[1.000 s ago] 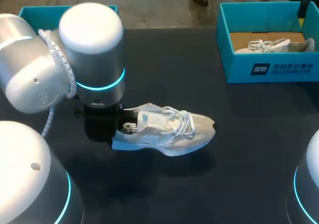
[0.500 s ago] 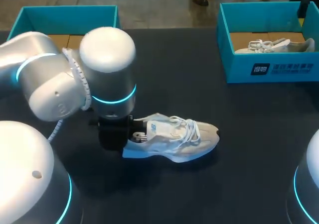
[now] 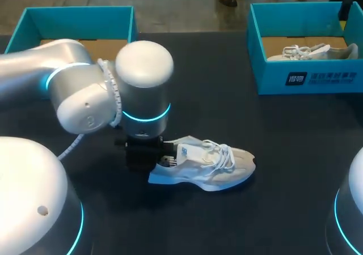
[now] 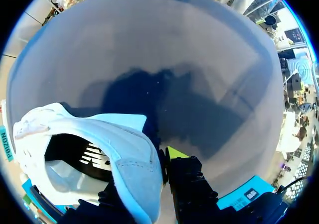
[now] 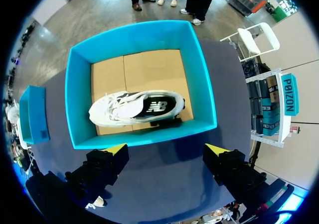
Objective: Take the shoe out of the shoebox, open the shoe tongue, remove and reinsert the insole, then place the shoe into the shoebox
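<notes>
Pale grey mesh sneaker is upright at mid-table on the black tabletop, toe pointing right. The left gripper clamps its heel collar, one finger inside the shoe. The right gripper hangs with fingers spread above the far-right teal cardboard shoebox, which holds a second white sneaker.

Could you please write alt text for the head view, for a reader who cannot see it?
The left arm's pincer grips the heel of a pale shoe in the middle of the dark table. At the far edge stand two teal shoeboxes: the left shoebox shows bare cardboard, and the right shoebox holds a second shoe.
</notes>
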`<state>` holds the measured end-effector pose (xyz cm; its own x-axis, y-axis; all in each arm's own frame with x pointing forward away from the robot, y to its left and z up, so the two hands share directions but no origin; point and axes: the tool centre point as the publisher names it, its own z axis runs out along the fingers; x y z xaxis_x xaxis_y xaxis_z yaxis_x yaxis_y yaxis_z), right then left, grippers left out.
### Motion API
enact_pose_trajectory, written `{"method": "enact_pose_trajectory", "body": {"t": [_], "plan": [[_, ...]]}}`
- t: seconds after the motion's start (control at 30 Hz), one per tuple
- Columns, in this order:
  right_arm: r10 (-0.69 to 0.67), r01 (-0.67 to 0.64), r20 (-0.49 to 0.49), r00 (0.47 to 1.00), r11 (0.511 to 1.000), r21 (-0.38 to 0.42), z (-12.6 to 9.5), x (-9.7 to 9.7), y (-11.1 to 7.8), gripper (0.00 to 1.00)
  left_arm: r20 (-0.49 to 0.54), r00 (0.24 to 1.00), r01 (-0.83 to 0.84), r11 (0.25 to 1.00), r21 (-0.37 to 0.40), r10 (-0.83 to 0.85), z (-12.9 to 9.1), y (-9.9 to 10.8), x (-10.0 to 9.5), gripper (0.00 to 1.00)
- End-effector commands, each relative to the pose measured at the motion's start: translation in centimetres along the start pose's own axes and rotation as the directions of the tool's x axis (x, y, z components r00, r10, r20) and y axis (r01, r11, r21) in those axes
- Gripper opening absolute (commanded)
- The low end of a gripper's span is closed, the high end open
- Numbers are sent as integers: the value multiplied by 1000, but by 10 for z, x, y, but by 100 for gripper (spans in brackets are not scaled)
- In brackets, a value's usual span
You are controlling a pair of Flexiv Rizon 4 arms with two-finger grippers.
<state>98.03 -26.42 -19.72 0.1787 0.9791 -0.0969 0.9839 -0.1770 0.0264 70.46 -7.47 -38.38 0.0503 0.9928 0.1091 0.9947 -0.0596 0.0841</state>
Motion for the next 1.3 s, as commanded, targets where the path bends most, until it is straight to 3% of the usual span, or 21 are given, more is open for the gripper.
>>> {"method": "enact_pose_trajectory", "body": {"t": [0.03, 0.3, 0.37, 0.4, 0.43, 0.7, 0.97, 1.1, 1.3], "plan": [[1, -1, 1, 1000, 1000, -3, 0, 0, -1, 100, -15, 1000, -1, 1000, 6, 2, 9, 6, -13, 0], [1, -1, 1, 1000, 1000, -3, 0, 0, -1, 100, -13, 1000, -6, 1000, 26, 6, 15, 11, -18, 0], [1, -1, 1, 1000, 1000, -3, 0, 0, -1, 100, -10, 1000, -10, 1000, 27, 11, 15, 11, -18, 49], [1, -1, 1, 1000, 1000, -3, 0, 0, -1, 100, -9, 1000, -13, 1000, 25, 13, 15, 11, -18, 83], [1, -1, 1, 1000, 1000, -3, 0, 0, -1, 100, -8, 1000, -14, 1000, 22, 15, 14, 10, -19, 100], [1, -1, 1, 1000, 1000, -3, 0, 0, -1, 100, 25, 1000, -12, 1000, 4, 12, -7, 1, -18, 100], [1, -1, 1, 1000, 1000, -3, 0, 0, -1, 100, 97, 994, 50, 999, -4, -50, -49, 1, -6, 100], [1, -1, 1, 1000, 1000, -3, 0, 0, -1, 100, 148, 980, 133, 991, 12, -133, -72, 3, 5, 100], [1, -1, 1, 1000, 1000, -3, 0, 0, -1, 100, 222, 931, 271, 956, 114, -290, -103, 7, 20, 100]]}}
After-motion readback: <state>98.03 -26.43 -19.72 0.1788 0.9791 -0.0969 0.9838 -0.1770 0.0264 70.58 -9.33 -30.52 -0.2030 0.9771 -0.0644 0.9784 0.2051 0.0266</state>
